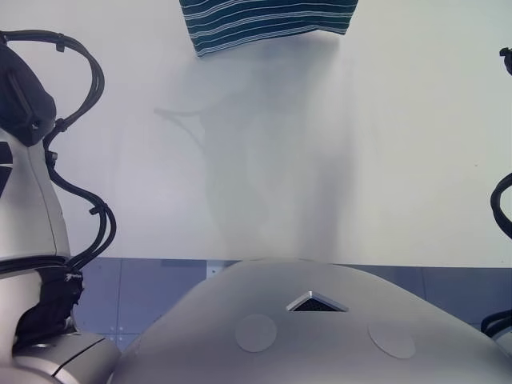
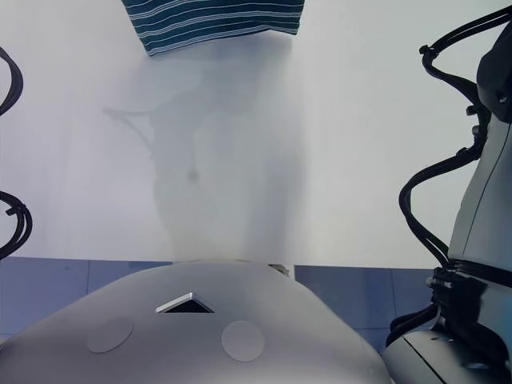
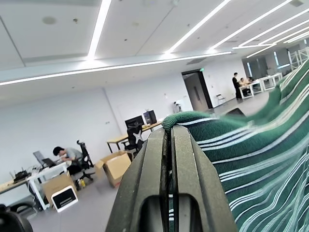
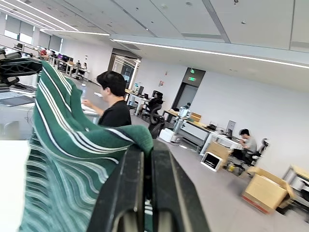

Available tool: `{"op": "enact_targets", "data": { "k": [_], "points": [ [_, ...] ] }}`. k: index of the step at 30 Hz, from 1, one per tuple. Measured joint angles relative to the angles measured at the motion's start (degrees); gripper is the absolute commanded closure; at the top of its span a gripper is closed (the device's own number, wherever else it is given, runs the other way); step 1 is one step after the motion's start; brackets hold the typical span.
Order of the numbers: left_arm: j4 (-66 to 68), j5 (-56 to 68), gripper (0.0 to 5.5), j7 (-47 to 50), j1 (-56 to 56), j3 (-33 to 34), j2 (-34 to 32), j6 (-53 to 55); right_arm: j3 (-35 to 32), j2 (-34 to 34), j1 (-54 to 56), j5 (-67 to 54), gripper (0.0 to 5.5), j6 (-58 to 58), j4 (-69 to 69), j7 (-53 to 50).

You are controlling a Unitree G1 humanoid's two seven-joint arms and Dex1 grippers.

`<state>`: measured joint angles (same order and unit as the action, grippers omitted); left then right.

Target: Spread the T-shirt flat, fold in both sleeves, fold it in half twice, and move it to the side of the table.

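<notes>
Left tool (image 3: 170,135) is clenched on a fold of the green striped T-shirt (image 3: 241,159); right tool (image 4: 146,147) pinches another fold, the cloth draping away beside each over the tabletop (image 1: 400,160).

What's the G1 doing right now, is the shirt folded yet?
Not yet. Both grippers are pinching the green striped T-shirt: the left gripper and the right gripper are each shut on a bunch of fabric. From the head camera, the shirt's lower edge hangs over the far part of the white table. It looks held up, not spread flat.
</notes>
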<state>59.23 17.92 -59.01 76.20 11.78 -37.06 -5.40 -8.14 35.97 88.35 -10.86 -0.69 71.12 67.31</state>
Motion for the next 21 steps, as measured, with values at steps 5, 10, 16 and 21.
{"op": "enact_targets", "data": {
  "k": [5,10,16,21],
  "points": [
    [-13.7,4.4,5.5,-8.2,-12.1,0.4,0.4,7.9,-0.9,0.1,-7.0,-0.6,5.45,1.4,-2.0,5.6],
    [-39.0,12.6,5.5,-11.8,-30.5,2.6,-3.8,22.7,-2.5,2.1,-16.1,-6.0,5.45,10.7,-15.2,15.0],
    [-60.7,19.7,5.5,-14.5,-52.3,3.1,-7.5,35.2,-2.1,5.6,-44.3,-16.3,5.45,32.4,-51.1,19.0],
    [-73.1,12.5,5.5,-18.4,-73.9,-3.3,-12.0,29.9,4.7,12.3,-71.9,-13.5,5.45,30.7,-73.8,21.2]
  ]
}}
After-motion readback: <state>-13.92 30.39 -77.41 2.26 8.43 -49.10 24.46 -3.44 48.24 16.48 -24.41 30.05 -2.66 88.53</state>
